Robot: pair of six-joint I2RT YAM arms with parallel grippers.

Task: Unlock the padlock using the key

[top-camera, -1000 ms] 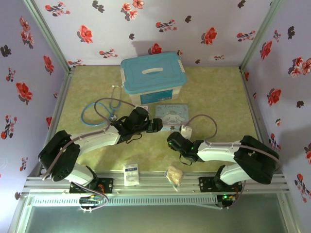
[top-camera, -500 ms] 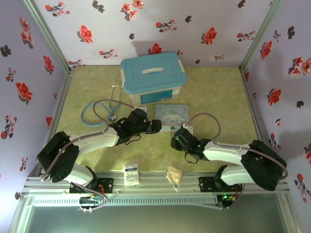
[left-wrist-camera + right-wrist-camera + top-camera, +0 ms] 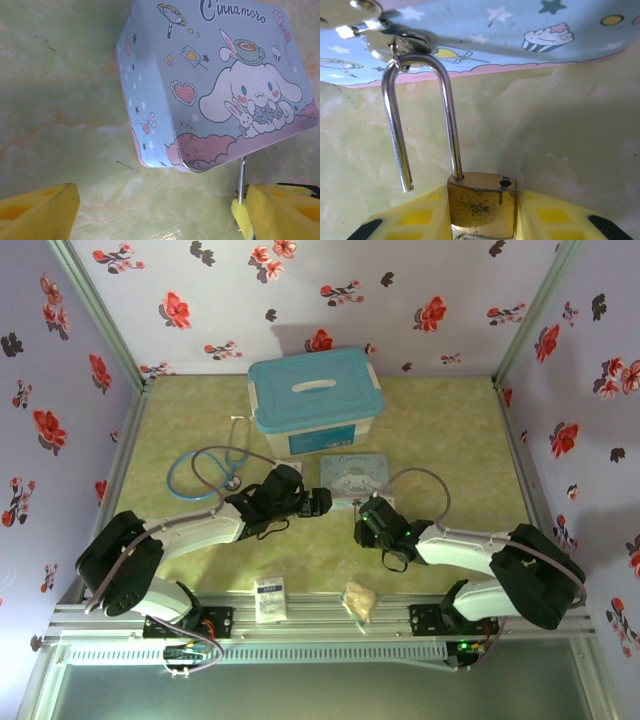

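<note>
**Asker:** Posture on your left side, what is it looking like?

**Me:** I am holding my left arm [image 3: 190, 528] stretched low over the table [image 3: 450, 420]. The forearm is slanting up and rightward from its base, and the wrist is pointing at the cartoon tin [image 3: 355, 478]. My left gripper [image 3: 155, 212] is standing wide apart, its yellow fingers [image 3: 37, 215] at the bottom corners of the wrist view with bare table between them. The tin's near corner is lying just ahead of them. A thin silver rod [image 3: 241, 175] is standing upright just beside the finger at the right of that view. I cannot tell what it belongs to.

**Asker:** And further right?

**Me:** I am holding my right arm [image 3: 465, 548] low too, the forearm running leftward from its base and the wrist aiming at the tin's near edge. My right gripper [image 3: 480, 195] is pinching the padlock [image 3: 481, 210] by its brass body, one yellow pad touching each side. The padlock is standing upright in that grip, just in front of the tin's side wall. Its shackle [image 3: 450, 115] is sitting with the long leg in the body and the short leg out, the free end hanging in the air. Shiny metal pieces [image 3: 375, 30] are sitting at the top of the loop; I cannot make out what they are.
</note>
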